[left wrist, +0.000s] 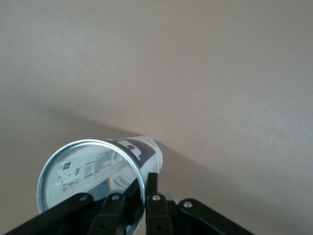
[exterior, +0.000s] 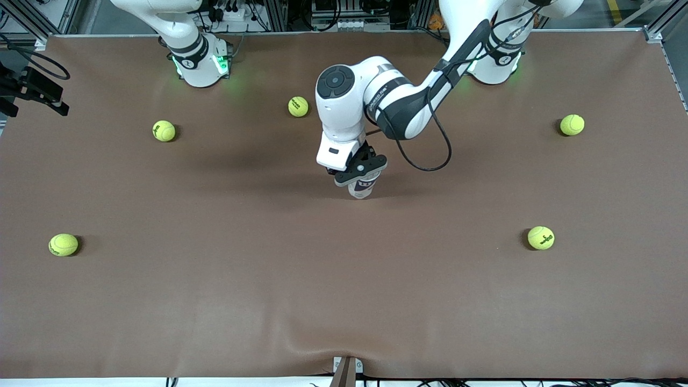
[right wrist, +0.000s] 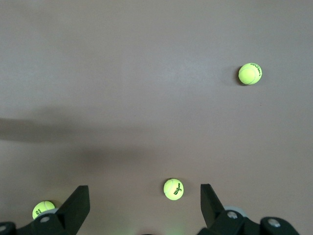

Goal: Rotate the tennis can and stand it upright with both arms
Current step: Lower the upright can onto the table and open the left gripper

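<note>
The left gripper [exterior: 359, 174] pinched the silvery rim of the tennis can [exterior: 363, 188], a clear plastic cylinder standing upright on the brown table [exterior: 344, 301] mid-table. Releasing slowly should keep the light can from tipping. The right gripper [right wrist: 144, 205] waited, fingers wide.

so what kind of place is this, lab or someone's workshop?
Looks like a robotics lab: two arms based on a brown-covered table with aluminium framing at its corner, cables along the edges, tennis balls scattered as props, left gripper holding a tennis can.
</note>
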You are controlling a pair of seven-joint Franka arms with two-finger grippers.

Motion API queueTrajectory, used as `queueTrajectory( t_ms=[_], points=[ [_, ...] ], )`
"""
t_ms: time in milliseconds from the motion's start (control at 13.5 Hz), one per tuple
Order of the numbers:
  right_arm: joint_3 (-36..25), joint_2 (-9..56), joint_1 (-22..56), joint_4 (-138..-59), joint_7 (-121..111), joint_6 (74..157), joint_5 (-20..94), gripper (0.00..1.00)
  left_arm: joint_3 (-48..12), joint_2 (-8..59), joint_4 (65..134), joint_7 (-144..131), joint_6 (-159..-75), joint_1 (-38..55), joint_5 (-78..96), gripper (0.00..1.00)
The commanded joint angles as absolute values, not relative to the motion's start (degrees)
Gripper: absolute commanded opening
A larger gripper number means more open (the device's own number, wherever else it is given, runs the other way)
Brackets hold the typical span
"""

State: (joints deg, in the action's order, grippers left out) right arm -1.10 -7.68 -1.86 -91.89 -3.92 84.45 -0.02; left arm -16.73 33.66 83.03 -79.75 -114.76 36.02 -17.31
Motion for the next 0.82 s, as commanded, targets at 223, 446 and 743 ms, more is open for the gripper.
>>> queueTrajectory(
  t_ms=[223, 446, 743],
  points=[
    [-1.1, -7.0, -1.5, -90.6, -4.0, 84.1, -0.5, 1.0, -16.2, 34.9, 80.9, -81.1, -114.0, 37.7, -19.2, 0.37],
    [-1.1, -7.0, -1.5, -90.6, -4.0, 84.1, -0.5, 1.0, -16.2, 35.0, 80.9, -81.1, -114.1, 37.7, -19.2, 0.48],
    [-1.1, -7.0, -1.5, -90.6, -4.0, 84.1, -0.5, 1.0, -16.2, 34.2, 80.9, -80.9, -114.1, 37.7, -19.5, 1.0]
  ],
)
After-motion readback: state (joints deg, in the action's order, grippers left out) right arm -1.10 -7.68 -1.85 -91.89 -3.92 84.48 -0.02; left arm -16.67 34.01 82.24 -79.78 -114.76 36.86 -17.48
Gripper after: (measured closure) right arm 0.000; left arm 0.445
